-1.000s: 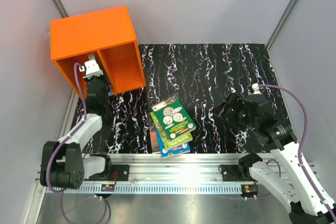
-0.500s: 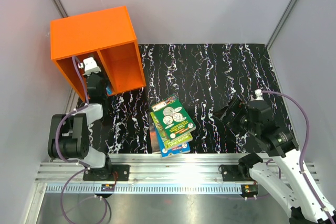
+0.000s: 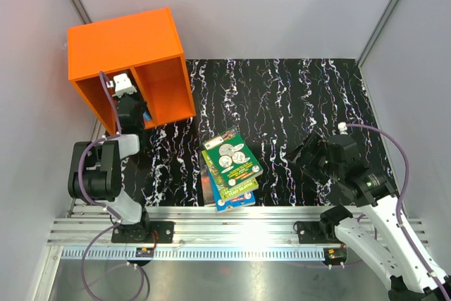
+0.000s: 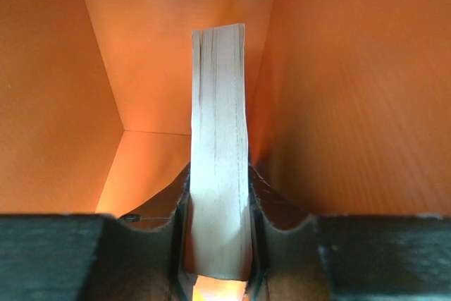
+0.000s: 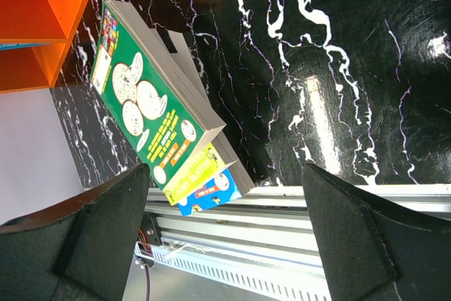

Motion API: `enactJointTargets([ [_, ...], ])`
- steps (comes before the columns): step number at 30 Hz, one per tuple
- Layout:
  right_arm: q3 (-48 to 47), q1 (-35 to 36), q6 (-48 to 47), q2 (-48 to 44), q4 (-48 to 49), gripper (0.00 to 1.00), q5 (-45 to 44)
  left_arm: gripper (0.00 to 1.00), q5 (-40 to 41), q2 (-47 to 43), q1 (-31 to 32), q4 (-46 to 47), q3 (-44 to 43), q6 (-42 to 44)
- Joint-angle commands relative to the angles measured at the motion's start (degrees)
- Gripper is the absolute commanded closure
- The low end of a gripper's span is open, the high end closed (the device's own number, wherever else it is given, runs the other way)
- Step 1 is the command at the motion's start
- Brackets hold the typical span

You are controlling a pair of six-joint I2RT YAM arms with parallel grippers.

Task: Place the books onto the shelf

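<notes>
The orange shelf stands at the back left, its two compartments facing the arms. My left gripper reaches into the left compartment, shut on one book held upright; its pale page edge rises between the fingers, close to the orange divider wall. A stack of books with a green cover on top lies near the table's front edge. My right gripper hovers open to the right of that stack, holding nothing. In the right wrist view the stack lies ahead of the wide open gripper, with the shelf at the top left.
The black marbled tabletop stretches between shelf and right arm. An aluminium rail runs along the near edge, just below the stack. Grey walls close in the left, back and right sides.
The left arm has pushed the held book slightly deeper into the left compartment, its elbow folding in. The right gripper has drifted a little toward the near edge, still open.
</notes>
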State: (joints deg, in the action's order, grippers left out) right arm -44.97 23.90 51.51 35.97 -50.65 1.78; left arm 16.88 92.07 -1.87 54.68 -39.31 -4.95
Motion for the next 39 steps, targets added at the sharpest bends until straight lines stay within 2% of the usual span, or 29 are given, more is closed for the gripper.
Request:
enactJointTargets([
  [1, -0.21, 0.09, 0.79, 0.86, 2.92, 0.04, 0.41, 0.68, -6.15, -3.38, 0.2, 4.4, -2.61, 0.9],
  [2, 0.06, 0.09, 0.88, 1.03, 3.1, 0.05, 0.5, 0.59, -6.94, -4.09, 0.2, 1.6, -3.14, 1.34],
  [6, 0.94, 0.09, 2.11, 0.86, 4.16, 0.05, 1.03, 0.41, -7.3, -7.34, 0.2, -2.11, -3.05, 1.96],
  [9, 1.46, 0.09, 2.81, 0.69, 5.21, 0.05, 1.03, 0.32, -7.57, -9.36, 0.2, -4.75, -3.05, 2.31],
  [16, 2.52, 0.09, 3.25, 0.86, 6.62, 0.05, 1.56, 0.29, -7.92, -14.9, 0.2, -9.05, -0.77, 0.38],
  [22, 3.48, 0.18, 3.69, 0.77, 7.85, 0.05, 1.56, 0.27, -9.24, -22.89, 0.29, -16.96, 0.9, -4.18],
  [29, 5.51, 0.09, 3.6, 0.95, 10.13, 0.06, 1.91, 0.19, -4.14, -30.62, 4.5, -30.39, 0.81, -7.7],
  [32, 5.77, 0.09, 2.81, 1.73, 11.19, 0.06, 1.65, 0.11, -2.47, -36.51, 5.47, -38.22, 1.52, -12.44],
  [33, 5.77, 0.09, 2.03, 2.17, 12.32, 0.06, 1.39, 0.05, -2.21, -37.92, 5.82, -40.33, 1.86, -14.28],
  [34, 5.68, 0.09, 1.5, 2.53, 12.94, 0.06, 1.3, 0.05, -1.68, -40.02, 6.26, -44.26, 2.3, -15.25],
  [36, 5.77, 0.09, -0.6, 4.54, 16.18, 0.06, 2.25, 0.01, -1.24, -45.64, 7.58, -48.15, 3.1, -17.71],
  [39, 5.77, 0.09, -4.29, 10.6, 22.06, 0.07, 7.42, 0.01, -1.24, -51.89, 10.03, -57.81, 3.36, -23.67],
])
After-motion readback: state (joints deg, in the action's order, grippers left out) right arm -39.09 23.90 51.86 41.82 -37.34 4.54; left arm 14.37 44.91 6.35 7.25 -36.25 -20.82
